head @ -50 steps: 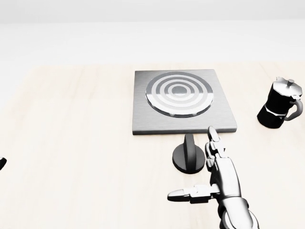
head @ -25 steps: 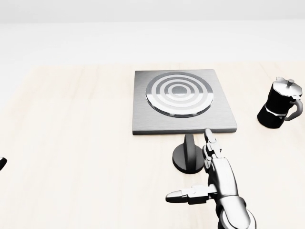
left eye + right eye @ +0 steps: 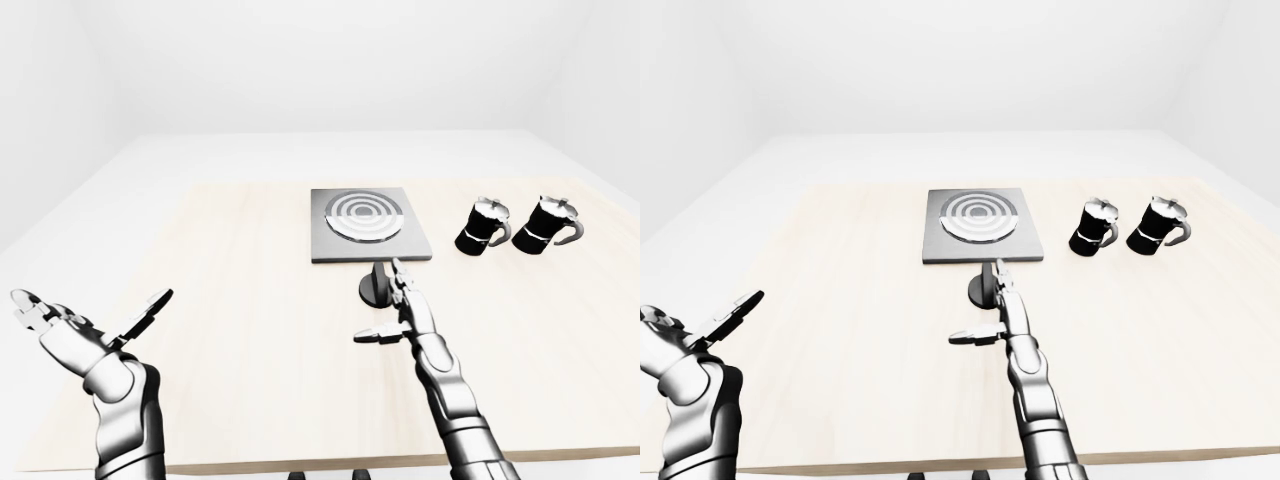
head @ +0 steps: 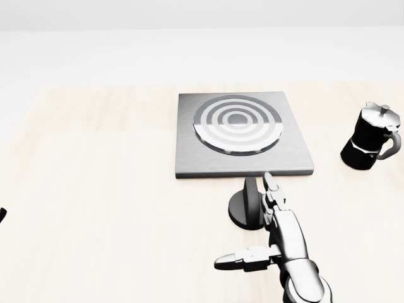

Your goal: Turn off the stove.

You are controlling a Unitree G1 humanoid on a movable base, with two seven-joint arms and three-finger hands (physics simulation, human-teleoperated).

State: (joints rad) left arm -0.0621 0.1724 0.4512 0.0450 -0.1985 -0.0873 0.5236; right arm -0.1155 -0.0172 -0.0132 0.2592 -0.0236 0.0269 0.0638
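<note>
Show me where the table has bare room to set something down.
Bare wood lies left of the stove, between it and the left hand. It is crowded right of the stove: the knob by the right hand, and two moka pots.

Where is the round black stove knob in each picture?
Left-eye view: knob sits just below the stove plate, near the middle, by the right hand.
Head view: knob is lower middle, under the plate's bottom edge.
Right-eye view: knob is near the middle, below the plate.
Shared landmark: the ringed burner above it.
</note>
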